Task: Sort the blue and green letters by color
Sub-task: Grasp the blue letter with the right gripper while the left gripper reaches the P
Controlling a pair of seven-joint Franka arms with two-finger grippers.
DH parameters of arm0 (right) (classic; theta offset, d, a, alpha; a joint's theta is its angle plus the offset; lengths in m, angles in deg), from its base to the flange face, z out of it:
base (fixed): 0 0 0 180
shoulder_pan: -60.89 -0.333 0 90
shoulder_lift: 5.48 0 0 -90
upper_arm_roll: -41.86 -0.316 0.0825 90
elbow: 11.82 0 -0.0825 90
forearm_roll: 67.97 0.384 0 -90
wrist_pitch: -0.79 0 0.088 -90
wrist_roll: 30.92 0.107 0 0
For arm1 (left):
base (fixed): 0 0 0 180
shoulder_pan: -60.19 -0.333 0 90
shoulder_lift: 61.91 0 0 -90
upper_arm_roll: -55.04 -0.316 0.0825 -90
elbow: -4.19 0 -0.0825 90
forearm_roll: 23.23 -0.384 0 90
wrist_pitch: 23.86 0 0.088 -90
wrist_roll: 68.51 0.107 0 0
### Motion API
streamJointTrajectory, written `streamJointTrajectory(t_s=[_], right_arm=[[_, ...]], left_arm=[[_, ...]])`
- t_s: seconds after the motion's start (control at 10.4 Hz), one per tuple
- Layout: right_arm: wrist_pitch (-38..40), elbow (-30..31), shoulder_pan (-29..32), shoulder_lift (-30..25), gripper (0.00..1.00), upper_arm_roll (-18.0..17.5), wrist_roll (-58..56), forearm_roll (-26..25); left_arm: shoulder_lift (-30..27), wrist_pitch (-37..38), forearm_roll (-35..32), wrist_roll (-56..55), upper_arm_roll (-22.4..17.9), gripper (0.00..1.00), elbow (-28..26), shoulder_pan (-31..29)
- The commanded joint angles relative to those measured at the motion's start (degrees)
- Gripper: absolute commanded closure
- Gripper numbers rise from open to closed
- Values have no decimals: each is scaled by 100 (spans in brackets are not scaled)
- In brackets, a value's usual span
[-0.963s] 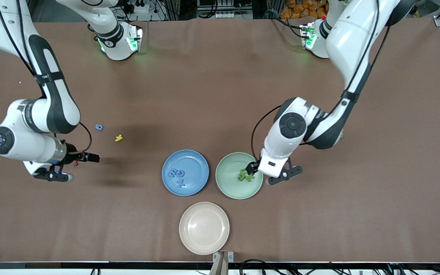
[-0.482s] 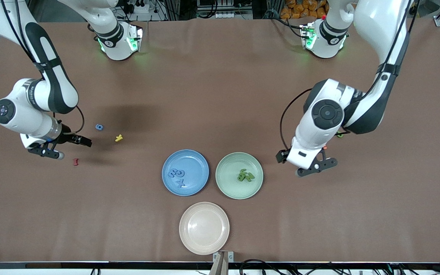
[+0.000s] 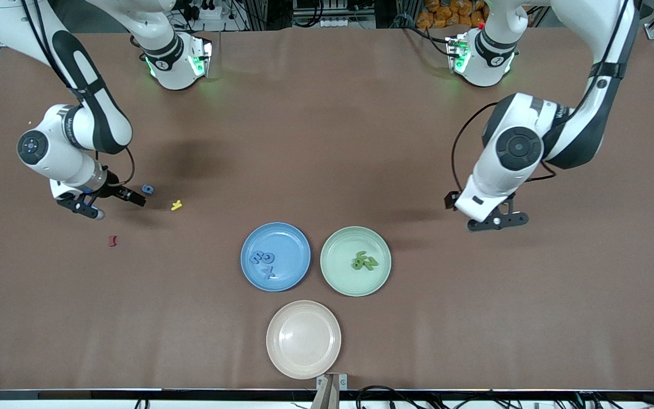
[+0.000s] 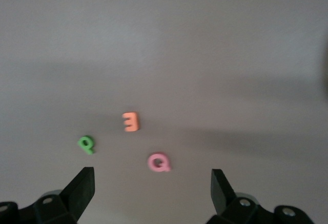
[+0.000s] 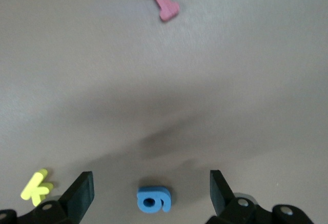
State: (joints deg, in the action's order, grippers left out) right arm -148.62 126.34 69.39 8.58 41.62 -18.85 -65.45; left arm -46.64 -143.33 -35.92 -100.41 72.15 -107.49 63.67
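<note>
Right gripper [image 3: 112,203] low over the table, jaws wide, straddling the blue 9 [image 3: 147,188]. Left gripper [image 3: 489,213] raised over the table near the green plate [image 3: 335,271], jaws wide, empty; green P [image 4: 86,144] under it.

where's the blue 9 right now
The blue 9 lies on the bare table toward the right arm's end, beside the yellow K and slightly farther from the front camera. The open right tool hangs right next to it.
</note>
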Motion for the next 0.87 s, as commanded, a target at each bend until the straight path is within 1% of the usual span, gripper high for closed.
streamJointTrajectory(t_s=[0.0, 0.1, 0.29, 0.39, 0.48, 0.58, 0.77], right_arm=[[-438, 729, -6, -420, 0, -64, 506, -94], [-622, 861, -24, -412, 0, -73, 525, -94], [-807, 1020, -42, -412, 0, -73, 534, -85], [-965, 1090, -59, -368, 0, -73, 534, -85], [-1062, 1100, -59, -307, 0, -73, 534, -85], [-1063, 1100, -59, -298, 1, -73, 534, -85], [-1124, 1100, -59, -202, 20, -73, 534, -85]], left_arm=[[-699, -1029, -67, 972, 47, 0, -1370, -646], [-753, -1600, -67, 1298, 47, 0, -1740, -900], [-710, -2236, -67, 1895, 47, 0, -2067, -1209], [-709, -2491, -75, 2421, 47, 3, -2251, -1323], [-736, -2781, -75, 3061, 47, 7, -2479, -1568], [-727, -3149, -75, 3529, 47, 9, -2708, -1692], [-631, -3897, -84, 3893, 47, 10, -3086, -1772]])
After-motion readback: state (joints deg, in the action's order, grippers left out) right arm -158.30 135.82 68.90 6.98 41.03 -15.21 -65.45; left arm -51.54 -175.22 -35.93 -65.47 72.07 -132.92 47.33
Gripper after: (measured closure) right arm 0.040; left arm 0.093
